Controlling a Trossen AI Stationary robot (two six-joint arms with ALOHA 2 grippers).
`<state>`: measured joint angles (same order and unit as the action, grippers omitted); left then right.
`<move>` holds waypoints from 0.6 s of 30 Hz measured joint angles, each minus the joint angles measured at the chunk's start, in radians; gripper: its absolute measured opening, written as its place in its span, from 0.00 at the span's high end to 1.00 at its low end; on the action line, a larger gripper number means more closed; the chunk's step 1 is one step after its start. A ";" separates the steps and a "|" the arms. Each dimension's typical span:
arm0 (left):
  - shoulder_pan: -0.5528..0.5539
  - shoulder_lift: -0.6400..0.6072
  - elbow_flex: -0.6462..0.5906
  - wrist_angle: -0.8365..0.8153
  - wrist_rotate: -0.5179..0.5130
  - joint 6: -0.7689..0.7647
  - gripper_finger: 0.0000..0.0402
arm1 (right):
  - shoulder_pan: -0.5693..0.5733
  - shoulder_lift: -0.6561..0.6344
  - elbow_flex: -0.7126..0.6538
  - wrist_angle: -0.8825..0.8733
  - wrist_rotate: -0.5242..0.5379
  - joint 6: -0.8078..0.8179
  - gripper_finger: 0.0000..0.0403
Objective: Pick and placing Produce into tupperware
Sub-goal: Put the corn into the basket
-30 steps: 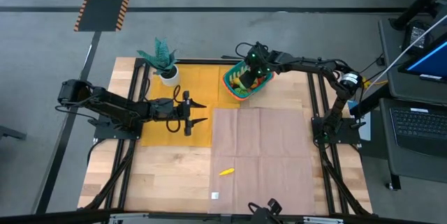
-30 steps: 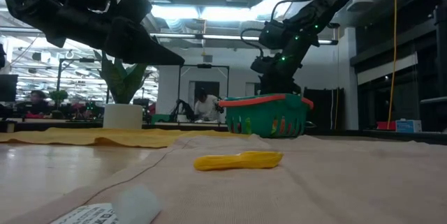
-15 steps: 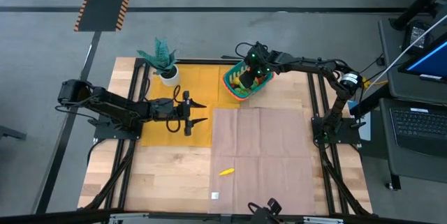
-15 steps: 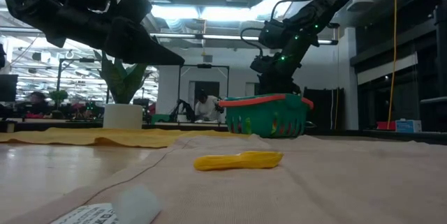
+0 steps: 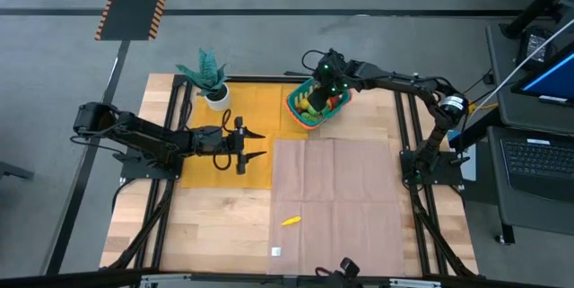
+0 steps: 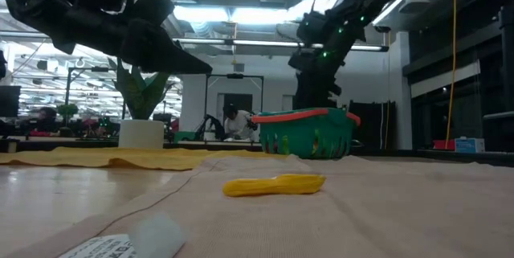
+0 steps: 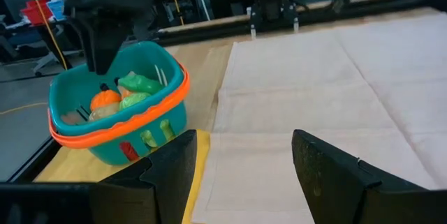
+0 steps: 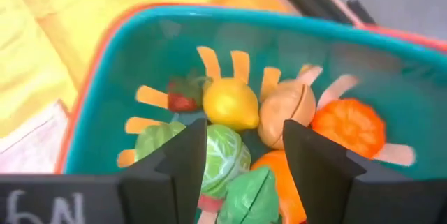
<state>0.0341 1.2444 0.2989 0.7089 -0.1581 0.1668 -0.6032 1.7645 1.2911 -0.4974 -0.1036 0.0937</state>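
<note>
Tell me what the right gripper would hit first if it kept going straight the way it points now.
The right gripper, fingers apart and empty, points down into the teal container. Straight on it would probably meet the green cabbage-like piece or the yellow lemon on the produce pile; depth is hard to judge.

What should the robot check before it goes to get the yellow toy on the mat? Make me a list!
1. Right tool empty over the basket: ok, fingers apart, nothing between them.
2. Toy food sitting inside the basket: ok.
3. Yellow toy lying free on the mat: ok.
4. Left tool out of the way: ok, open over the yellow cloth.
5. Basket upright: ok.
</note>
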 joint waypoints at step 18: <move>-0.069 -0.194 0.000 -0.155 0.000 -0.027 0.44 | 0.345 -0.445 -0.500 0.486 0.158 -0.125 0.53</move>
<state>-0.0346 1.0503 0.2989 0.5540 -0.1585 0.1398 -0.2583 1.3195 0.7913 -0.0112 0.0541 -0.0318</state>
